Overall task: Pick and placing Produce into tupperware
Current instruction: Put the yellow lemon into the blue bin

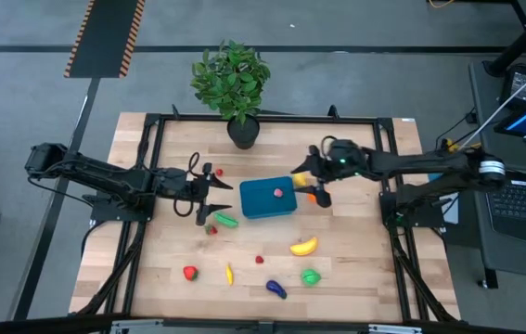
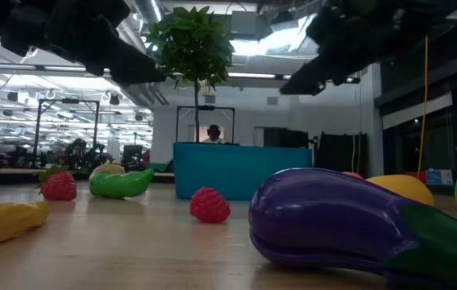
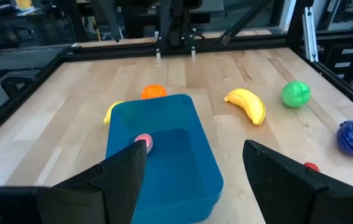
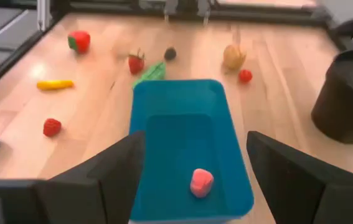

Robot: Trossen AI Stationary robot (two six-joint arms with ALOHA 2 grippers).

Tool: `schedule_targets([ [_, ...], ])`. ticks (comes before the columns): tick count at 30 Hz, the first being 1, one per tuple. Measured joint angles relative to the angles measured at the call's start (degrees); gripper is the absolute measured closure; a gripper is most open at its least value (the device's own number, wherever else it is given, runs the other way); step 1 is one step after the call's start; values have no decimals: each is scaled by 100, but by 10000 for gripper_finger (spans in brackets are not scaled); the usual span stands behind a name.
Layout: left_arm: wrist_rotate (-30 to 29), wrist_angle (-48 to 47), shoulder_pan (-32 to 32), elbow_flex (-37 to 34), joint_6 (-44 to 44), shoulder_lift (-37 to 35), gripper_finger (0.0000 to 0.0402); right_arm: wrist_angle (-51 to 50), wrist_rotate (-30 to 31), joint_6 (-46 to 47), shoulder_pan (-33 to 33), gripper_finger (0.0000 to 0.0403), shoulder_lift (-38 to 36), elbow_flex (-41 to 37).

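Observation:
The teal tupperware point(image 1: 268, 199) sits mid-table with one pink piece point(image 1: 278, 193) inside. My left gripper point(image 1: 218, 198) is open and empty just off its left end, and faces it in the left wrist view point(image 3: 195, 149). My right gripper point(image 1: 312, 183) is open and empty just off its right end, shown also in the right wrist view point(image 4: 196, 140). An orange piece point(image 1: 311, 197) and a yellow piece point(image 1: 300, 178) lie by the right gripper. A green pod point(image 1: 224, 220) and a strawberry point(image 1: 211, 228) lie by the left gripper.
More produce lies toward the near edge: a banana point(image 1: 303, 246), a green fruit point(image 1: 311, 276), an eggplant point(image 1: 275, 289), a raspberry point(image 1: 259, 260), a small yellow piece point(image 1: 229, 274) and a red piece point(image 1: 189, 272). A potted plant point(image 1: 241, 130) stands at the far edge.

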Motion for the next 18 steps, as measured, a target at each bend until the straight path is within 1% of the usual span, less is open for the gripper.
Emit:
schedule_targets([
  [4,0,24,0,0,-8,0,140,336,14,210,-74,121,-428,-561],
  [8,0,31,0,0,-39,0,140,319,15,442,-71,121,-573,-916],
  [18,0,138,0,0,-39,0,140,340,20,442,-71,121,-554,-1017],
])
